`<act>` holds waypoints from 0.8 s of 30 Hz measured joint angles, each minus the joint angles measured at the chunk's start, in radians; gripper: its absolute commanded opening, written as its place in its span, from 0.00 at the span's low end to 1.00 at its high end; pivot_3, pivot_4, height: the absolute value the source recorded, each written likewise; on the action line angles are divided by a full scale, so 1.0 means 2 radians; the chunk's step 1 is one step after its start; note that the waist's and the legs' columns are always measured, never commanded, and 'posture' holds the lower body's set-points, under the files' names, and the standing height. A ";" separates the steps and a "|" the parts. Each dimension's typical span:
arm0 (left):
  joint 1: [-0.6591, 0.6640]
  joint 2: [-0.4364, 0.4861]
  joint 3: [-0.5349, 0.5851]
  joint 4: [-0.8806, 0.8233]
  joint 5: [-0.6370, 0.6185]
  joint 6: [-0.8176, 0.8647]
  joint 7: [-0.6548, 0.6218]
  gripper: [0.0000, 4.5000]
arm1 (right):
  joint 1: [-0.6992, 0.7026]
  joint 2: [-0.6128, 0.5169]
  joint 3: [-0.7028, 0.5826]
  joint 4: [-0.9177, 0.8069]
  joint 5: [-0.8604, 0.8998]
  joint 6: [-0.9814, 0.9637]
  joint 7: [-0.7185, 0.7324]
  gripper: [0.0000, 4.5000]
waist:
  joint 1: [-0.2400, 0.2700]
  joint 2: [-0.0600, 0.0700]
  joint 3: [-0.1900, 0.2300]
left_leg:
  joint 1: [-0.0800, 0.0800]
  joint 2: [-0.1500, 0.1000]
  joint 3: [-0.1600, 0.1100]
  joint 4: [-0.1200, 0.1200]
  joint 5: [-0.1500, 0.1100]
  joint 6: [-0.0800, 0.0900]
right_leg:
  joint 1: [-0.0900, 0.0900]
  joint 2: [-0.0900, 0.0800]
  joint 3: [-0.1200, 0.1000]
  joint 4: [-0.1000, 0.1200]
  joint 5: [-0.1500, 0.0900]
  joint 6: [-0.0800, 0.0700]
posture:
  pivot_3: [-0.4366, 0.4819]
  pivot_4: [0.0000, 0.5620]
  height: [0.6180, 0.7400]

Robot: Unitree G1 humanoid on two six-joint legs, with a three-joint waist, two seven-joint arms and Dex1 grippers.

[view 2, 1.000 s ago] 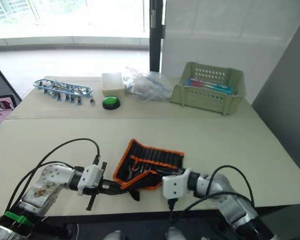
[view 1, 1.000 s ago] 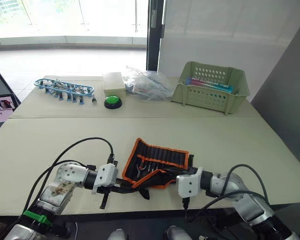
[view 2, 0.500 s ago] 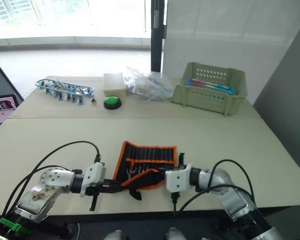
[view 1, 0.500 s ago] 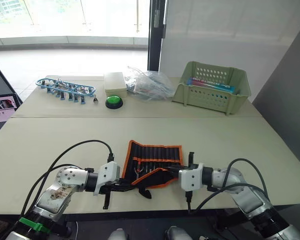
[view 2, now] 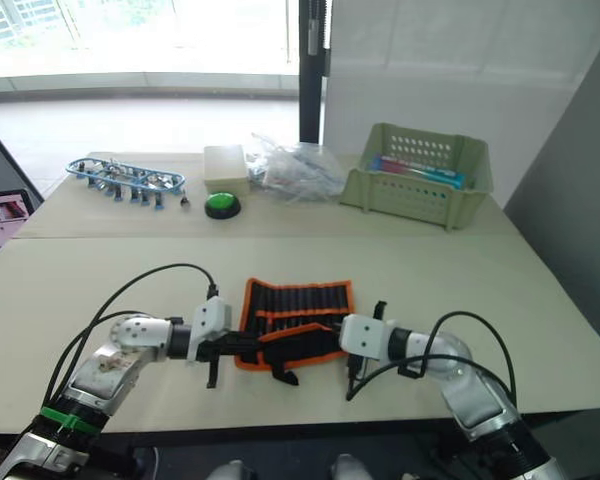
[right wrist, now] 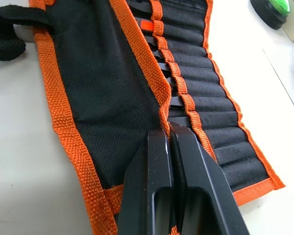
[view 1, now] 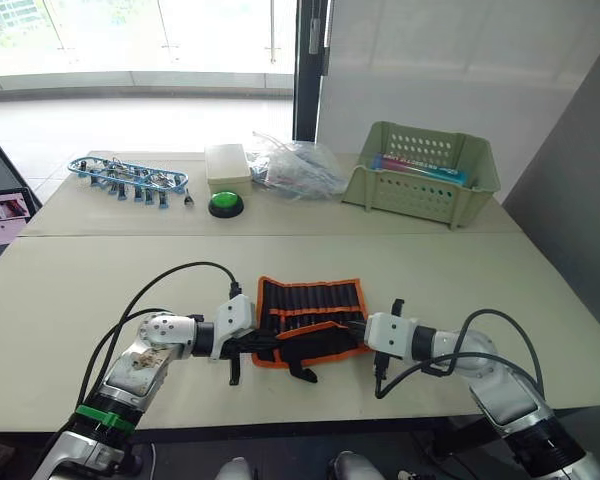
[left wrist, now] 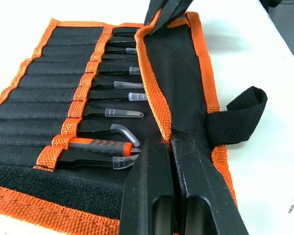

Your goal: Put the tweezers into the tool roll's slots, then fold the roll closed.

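Observation:
The tool roll (view 1: 311, 300) lies open on the near table, black with orange edging. Its near flap (left wrist: 179, 73) is lifted and partly folded over the slots (left wrist: 44, 93). Several tweezers (left wrist: 118, 113) sit in the slots, tips with clear caps showing beside an orange-handled tool (left wrist: 100, 145). My left gripper (left wrist: 170, 139) is shut on the flap's orange edge at the roll's left end. My right gripper (right wrist: 167, 131) is shut on the same edge at the right end. The black strap (left wrist: 237, 115) hangs off the flap toward me.
Across the back of the table stand a green basket (view 1: 420, 175), a clear plastic bag (view 1: 295, 165), a white box (view 1: 227, 162), a green button (view 1: 225, 204) and a blue rack of clips (view 1: 128, 177). A laptop (view 1: 0, 215) sits at the far left.
Both grippers have moved away from me, carrying the near flap up over the slots. The roll has turned square to the table edge.

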 measured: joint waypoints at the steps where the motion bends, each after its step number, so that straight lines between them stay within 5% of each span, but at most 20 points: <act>1: 0.000 0.000 0.000 0.002 0.001 -0.001 0.000 0.01 | 0.000 0.002 0.000 0.000 0.000 0.001 -0.001 0.00 | 0.000 0.000 0.000 | 0.000 0.000 0.000 0.000 0.000 0.000 | 0.000 0.000 0.000 0.000 0.000 0.000 | 0.48 0.27 0.98; 5: -0.001 0.001 0.000 0.018 0.014 -0.016 -0.002 0.01 | 0.000 0.013 0.000 -0.005 0.001 0.015 -0.002 0.00 | -0.001 0.000 0.000 | 0.000 0.000 0.000 0.000 0.000 0.000 | 0.000 0.000 0.000 0.000 0.000 0.000 | 0.48 0.27 0.98; 6: -0.004 0.001 0.000 0.023 0.016 -0.019 -0.002 0.00 | 0.000 0.017 0.000 -0.005 0.001 0.020 -0.003 0.14 | -0.001 0.000 0.000 | 0.000 0.000 0.000 0.000 0.000 0.000 | 0.000 0.000 0.000 0.000 0.000 0.000 | 0.48 0.27 0.98; 14: -0.012 0.003 0.001 0.033 0.033 -0.036 -0.003 0.00 | 0.002 0.035 -0.012 -0.016 0.007 0.058 -0.018 0.73 | -0.001 0.000 0.000 | 0.000 0.000 0.000 0.000 0.000 0.000 | 0.000 0.000 0.000 0.000 0.000 0.000 | 0.48 0.27 0.98; 20: -0.013 0.003 0.001 0.031 0.038 -0.036 -0.004 0.00 | 0.025 0.035 -0.032 -0.098 0.087 0.064 0.026 0.73 | 0.000 0.000 0.000 | 0.000 0.000 0.000 0.000 0.000 0.000 | 0.000 0.000 0.000 0.000 0.000 0.000 | 0.48 0.27 0.98; 24: -0.013 0.004 0.001 0.031 0.044 -0.036 -0.004 0.00 | 0.027 0.054 -0.003 -0.091 0.069 0.064 0.021 0.48 | -0.001 0.000 0.000 | 0.000 0.000 0.000 0.000 0.000 0.000 | 0.000 0.000 0.000 0.000 0.000 0.000 | 0.48 0.27 0.98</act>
